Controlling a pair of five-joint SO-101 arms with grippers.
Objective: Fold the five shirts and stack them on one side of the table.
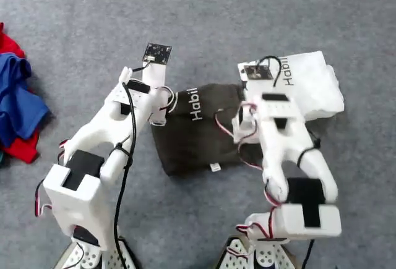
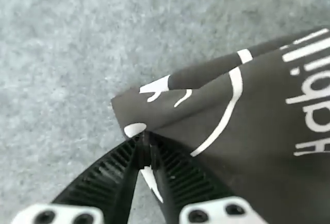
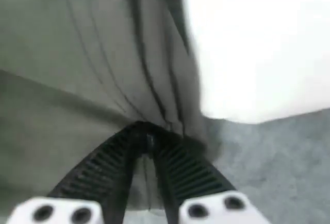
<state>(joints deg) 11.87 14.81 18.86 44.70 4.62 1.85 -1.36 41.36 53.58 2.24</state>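
2 hands grip the black shirt in the middle of the desk: the left hand pinches a corner, and the right hand pinches the opposite edge beside the folded white shirt. This looks like a fold in progress, and the next move calls for both to open.

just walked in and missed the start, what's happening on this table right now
A black printed fabric shirt lies mid-table, gripped at both ends. The left end effector is shut on one corner. The right end effector pinches the opposite side, next to a white fabric shirt. A pile of red and blue shirts sits at the left edge of the grey felt table.
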